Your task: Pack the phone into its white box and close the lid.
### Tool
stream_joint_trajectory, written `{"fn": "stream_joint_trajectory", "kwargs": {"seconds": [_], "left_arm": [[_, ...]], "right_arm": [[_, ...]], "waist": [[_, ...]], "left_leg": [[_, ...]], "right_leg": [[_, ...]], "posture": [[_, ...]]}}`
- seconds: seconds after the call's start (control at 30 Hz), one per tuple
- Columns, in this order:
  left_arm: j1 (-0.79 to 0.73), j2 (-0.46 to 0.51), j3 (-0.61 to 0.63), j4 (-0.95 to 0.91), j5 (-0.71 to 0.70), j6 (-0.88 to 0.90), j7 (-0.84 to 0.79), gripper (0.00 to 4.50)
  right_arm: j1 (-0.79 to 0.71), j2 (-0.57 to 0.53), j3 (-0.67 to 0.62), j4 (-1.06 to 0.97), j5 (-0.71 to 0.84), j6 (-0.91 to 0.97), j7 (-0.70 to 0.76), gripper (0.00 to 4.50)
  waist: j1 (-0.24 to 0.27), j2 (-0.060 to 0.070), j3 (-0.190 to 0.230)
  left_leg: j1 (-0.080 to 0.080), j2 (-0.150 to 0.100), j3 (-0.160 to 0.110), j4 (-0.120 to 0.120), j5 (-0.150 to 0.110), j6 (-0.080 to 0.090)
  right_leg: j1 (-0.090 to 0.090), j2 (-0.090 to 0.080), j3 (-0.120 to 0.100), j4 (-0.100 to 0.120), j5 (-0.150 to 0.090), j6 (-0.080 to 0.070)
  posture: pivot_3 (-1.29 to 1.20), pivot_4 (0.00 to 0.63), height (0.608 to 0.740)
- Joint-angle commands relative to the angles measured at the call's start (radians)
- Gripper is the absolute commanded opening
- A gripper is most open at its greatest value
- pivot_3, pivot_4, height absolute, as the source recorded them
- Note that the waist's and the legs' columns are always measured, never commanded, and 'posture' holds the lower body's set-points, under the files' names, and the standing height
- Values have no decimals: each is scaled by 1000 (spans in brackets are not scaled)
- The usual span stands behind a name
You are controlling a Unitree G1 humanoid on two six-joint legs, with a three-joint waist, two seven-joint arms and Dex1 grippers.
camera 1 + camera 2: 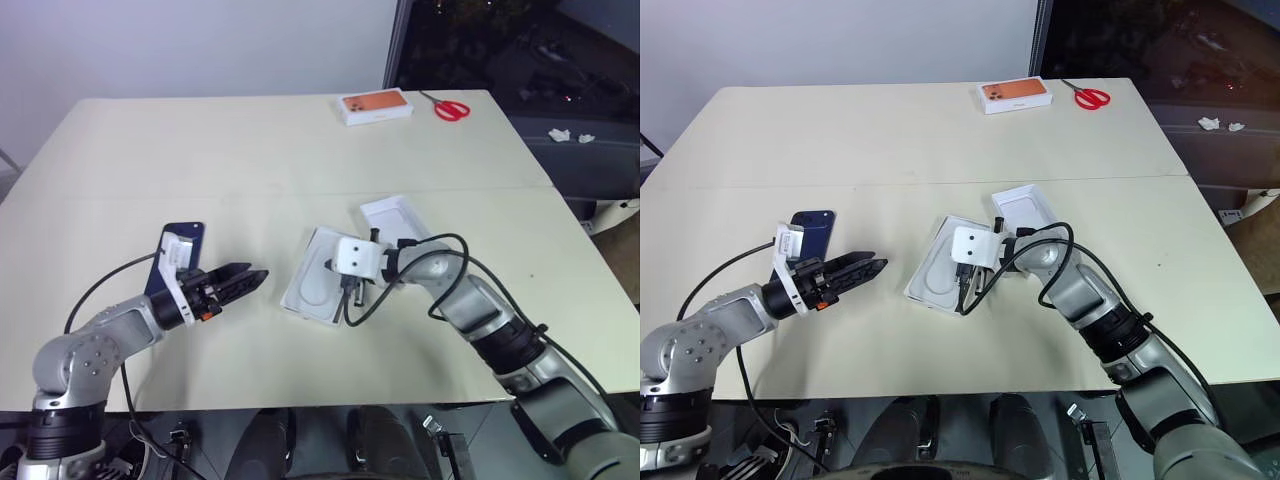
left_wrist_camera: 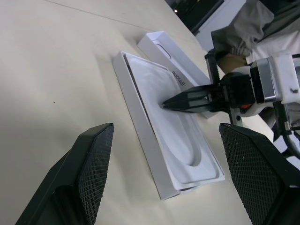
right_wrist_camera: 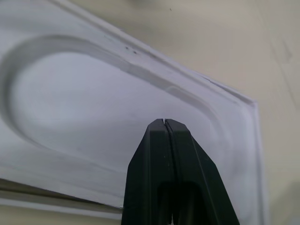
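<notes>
Behind left claw [image 1: 243,279], phone [image 1: 184,240] partly hidden; right claw [image 2: 165,104] closed over insert [image 2: 176,136].

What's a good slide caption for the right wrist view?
Shut right gripper poised over the oval recess of the white insert on the table.

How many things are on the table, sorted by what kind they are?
Phones: 1, the phone
Boxes and box parts: 3, the orange-topped box, the box with the white insert, the white piece beside it
Scissors: 1, the red scissors
Total: 5
</notes>
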Motion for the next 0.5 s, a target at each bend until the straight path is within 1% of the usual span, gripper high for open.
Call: {"fn": "stream_joint_trajectory", "kwargs": {"seconds": [0.03, 0.3, 0.5], "left_arm": [[-12, -7, 14, -8, 0, -20, 8, 3799], [-14, -11, 24, -2, -2, -20, 24, 3799], [-9, -15, 25, -8, -3, -21, 38, 3799]], "right_arm": [[-38, 21, -6, 33, -28, -72, -9, 33], [-31, 47, 9, 123, -69, -183, -1, 33], [-75, 90, 14, 223, -115, -266, -25, 33]], "waist": [[-1, 0, 0], [-1, 0, 0], [-4, 0, 0]], "left_leg": [[0, 0, 0, 0, 0, 0], [0, 0, 0, 0, 0, 0], [0, 0, 0, 0, 0, -1]], "right_leg": [[0, 0, 0, 0, 0, 0], [0, 0, 0, 0, 0, 0], [0, 0, 0, 0, 0, 0]], "posture": [[0, 150, 740], [0, 150, 740], [0, 150, 740]]}}
